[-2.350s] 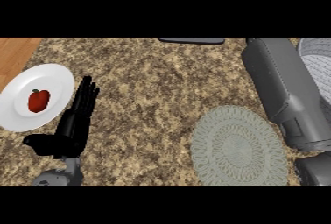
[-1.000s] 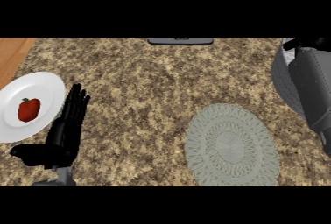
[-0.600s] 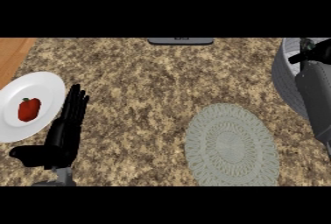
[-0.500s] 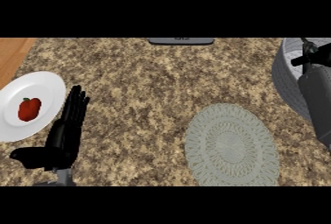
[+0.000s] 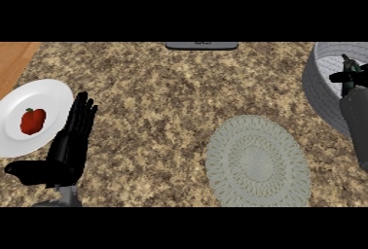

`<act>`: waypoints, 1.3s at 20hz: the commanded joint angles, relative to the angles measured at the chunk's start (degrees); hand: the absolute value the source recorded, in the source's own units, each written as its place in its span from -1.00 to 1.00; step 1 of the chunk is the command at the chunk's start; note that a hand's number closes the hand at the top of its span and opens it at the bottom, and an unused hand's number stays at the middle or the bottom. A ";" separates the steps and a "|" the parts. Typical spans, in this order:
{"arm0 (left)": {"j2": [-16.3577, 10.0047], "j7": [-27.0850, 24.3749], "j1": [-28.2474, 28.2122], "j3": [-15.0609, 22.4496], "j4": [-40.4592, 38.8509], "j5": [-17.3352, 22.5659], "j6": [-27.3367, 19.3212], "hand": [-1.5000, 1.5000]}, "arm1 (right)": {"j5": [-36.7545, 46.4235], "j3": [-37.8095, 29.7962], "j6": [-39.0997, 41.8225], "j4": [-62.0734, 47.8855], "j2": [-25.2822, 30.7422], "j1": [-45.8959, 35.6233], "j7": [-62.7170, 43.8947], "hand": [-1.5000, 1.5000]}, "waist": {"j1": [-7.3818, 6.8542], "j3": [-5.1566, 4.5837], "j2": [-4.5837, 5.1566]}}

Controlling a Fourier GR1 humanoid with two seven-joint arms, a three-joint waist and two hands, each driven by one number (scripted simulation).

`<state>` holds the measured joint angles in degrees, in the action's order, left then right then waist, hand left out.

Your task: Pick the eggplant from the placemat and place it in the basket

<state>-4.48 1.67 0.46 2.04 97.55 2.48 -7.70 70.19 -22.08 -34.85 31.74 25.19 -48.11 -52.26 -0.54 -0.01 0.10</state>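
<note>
Counter (image 5: 158,97); placemat (image 5: 259,160), no eggplant on it; basket (image 5: 320,97) at right edge; plate (image 5: 46,95) at left. Left hand (image 5: 68,146) rests beside it, fingers straight. Right hand (image 5: 348,75) hangs over basket (grip unreadable; eggplant presumably hidden there). Looks like the release step: calls for lowering, then letting go inside.

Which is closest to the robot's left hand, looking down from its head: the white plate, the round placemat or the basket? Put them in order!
1. White plate: right beside the left robot hand, on its left.
2. Placemat: off to its right, in the middle of the counter.
3. Basket: at the far right edge.
</note>
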 commanded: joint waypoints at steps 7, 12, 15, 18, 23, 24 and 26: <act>0.53 2.64 1.61 -0.07 0.40 -0.87 -0.40 0.00 | -4.73 -1.85 -2.82 0.99 0.39 4.86 0.45 -1.00 | 0.10 0.03 0.00; 1.14 2.68 -0.05 0.74 1.89 -1.94 -0.83 0.00 | -6.53 -1.86 -7.83 -1.30 0.24 6.00 4.54 -1.00 | -0.04 0.04 0.04; 1.35 -0.44 1.92 -0.60 -2.15 -1.14 -0.21 0.00 | -9.43 -4.89 -10.10 -5.72 4.48 4.31 10.65 -1.00 | -0.46 0.09 0.32; 2.30 -1.82 -3.25 2.26 1.55 -2.66 -0.26 0.00 | -8.00 -3.07 -14.76 -0.97 2.06 5.83 10.81 -1.00 | -0.27 0.06 0.02; 1.78 0.99 3.34 -1.05 -3.38 -0.70 -0.36 0.00 | -2.66 -0.42 -16.84 4.91 2.85 6.78 6.20 -1.00 | 0.99 -0.06 -0.23; 0.64 -0.25 -2.55 -0.22 1.75 -0.68 1.11 0.00 | 1.06 0.44 -18.30 3.72 1.86 4.96 1.39 -1.00 | 0.01 -0.04 -0.20; 2.57 -1.85 -0.98 0.78 -0.85 -2.05 -0.43 0.00 | 2.67 -0.69 -20.46 2.54 3.65 4.18 0.55 -1.00 | -0.16 -0.01 0.05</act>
<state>-3.03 0.70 -0.10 2.05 96.83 1.24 -7.30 68.14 -23.44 -49.26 34.15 28.29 -42.72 -45.61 -0.44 -0.01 0.05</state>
